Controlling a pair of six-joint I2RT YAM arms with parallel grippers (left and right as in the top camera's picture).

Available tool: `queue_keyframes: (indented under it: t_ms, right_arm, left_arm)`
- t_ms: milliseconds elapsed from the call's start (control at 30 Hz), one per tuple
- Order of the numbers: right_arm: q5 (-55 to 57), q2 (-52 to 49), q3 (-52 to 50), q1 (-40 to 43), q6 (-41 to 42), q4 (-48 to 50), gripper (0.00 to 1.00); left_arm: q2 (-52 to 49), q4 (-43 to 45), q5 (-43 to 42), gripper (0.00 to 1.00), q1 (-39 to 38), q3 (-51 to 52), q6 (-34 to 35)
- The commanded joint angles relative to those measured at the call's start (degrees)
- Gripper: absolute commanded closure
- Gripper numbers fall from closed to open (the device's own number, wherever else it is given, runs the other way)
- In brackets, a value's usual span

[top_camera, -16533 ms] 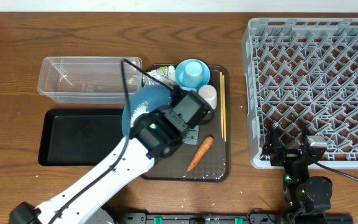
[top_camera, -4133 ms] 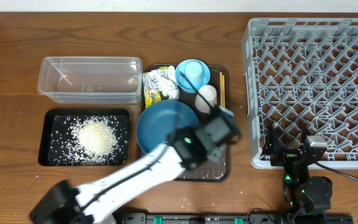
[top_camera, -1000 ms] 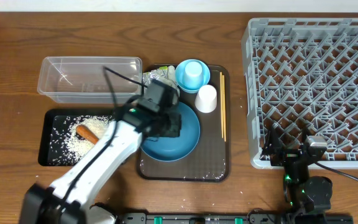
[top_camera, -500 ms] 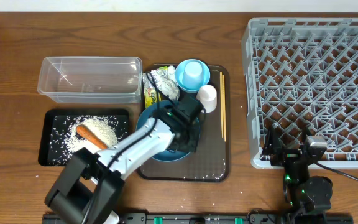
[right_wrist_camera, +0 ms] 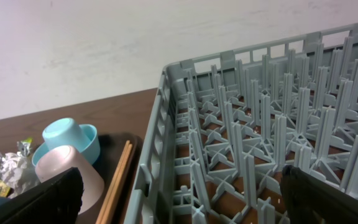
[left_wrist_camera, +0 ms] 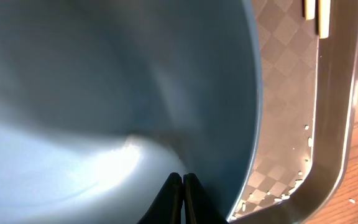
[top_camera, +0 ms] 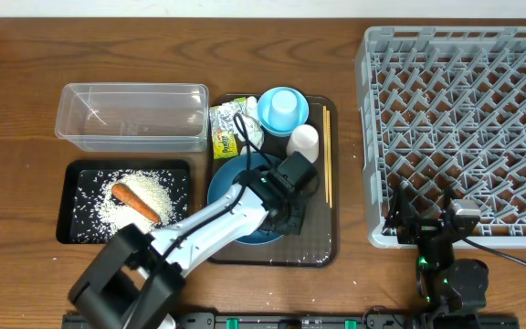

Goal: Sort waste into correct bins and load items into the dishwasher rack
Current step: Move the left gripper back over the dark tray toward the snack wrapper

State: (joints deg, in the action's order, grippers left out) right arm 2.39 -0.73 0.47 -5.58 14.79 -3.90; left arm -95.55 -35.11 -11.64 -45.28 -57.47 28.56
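Note:
The large dark-blue bowl (top_camera: 234, 181) stands on the brown tray (top_camera: 313, 249). My left gripper (top_camera: 287, 217) is over its right side; in the left wrist view the gripper (left_wrist_camera: 183, 178) is shut with nothing between the fingers, low over the bowl's inside (left_wrist_camera: 104, 81). The black tray (top_camera: 73, 228) holds rice (top_camera: 117, 203) and the carrot (top_camera: 137, 202). The clear tub (top_camera: 131, 116) looks bare. The wrapper (top_camera: 228, 135), light-blue bowl (top_camera: 282, 110), white cup (top_camera: 303, 143) and chopsticks (top_camera: 326, 164) sit on the brown tray. My right gripper (top_camera: 424, 216) (right_wrist_camera: 182, 199) stands open at the rack's (top_camera: 459, 128) front edge.
Loose rice grains (left_wrist_camera: 298, 180) lie on the brown tray's (left_wrist_camera: 329, 124) near right corner. The right wrist view shows the rack wall (right_wrist_camera: 160, 162), the chopsticks (right_wrist_camera: 120, 177), the white cup (right_wrist_camera: 67, 177) and the light-blue bowl (right_wrist_camera: 73, 138) to its left.
My left arm has come down low over the bowl, and its jaws have closed fully. The right arm has not moved.

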Motion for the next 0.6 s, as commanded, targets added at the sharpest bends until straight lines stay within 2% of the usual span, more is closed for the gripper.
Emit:
queue_keyframes:
  t_ms: [0,67,133,167,400,567]
  right_arm:
    - [0.6,0.2,-0.2,-0.5,-0.7,-0.1,0.01]
    - [0.6,0.2,-0.2,-0.5,-0.7,-0.1,0.01]
    - [0.6,0.2,-0.2,-0.5,-0.7,-0.1,0.01]
    - [0.6,0.2,-0.2,-0.5,-0.7,-0.1,0.01]
    - [0.6,0.2,-0.2,-0.5,-0.7,-0.1,0.01]
    - [0.6,0.2,-0.2,-0.5,-0.7,-0.1,0.01]
  left_arm:
    - [4.7,-1.0,0.9,0.94,1.0,-2.5,-0.2]
    - [7.7,-1.7,2.3,0.83,1.5,-3.8,-1.3]
    - [11.1,-2.1,5.3,0.56,2.7,-5.1,-1.3]
    - [12.7,-2.1,6.6,0.48,3.6,-5.7,-1.3]
    - [20.5,-1.9,7.6,0.22,12.3,-11.5,-1.8]
    - [21.0,-1.7,7.6,0.13,15.5,-16.1,-2.6]
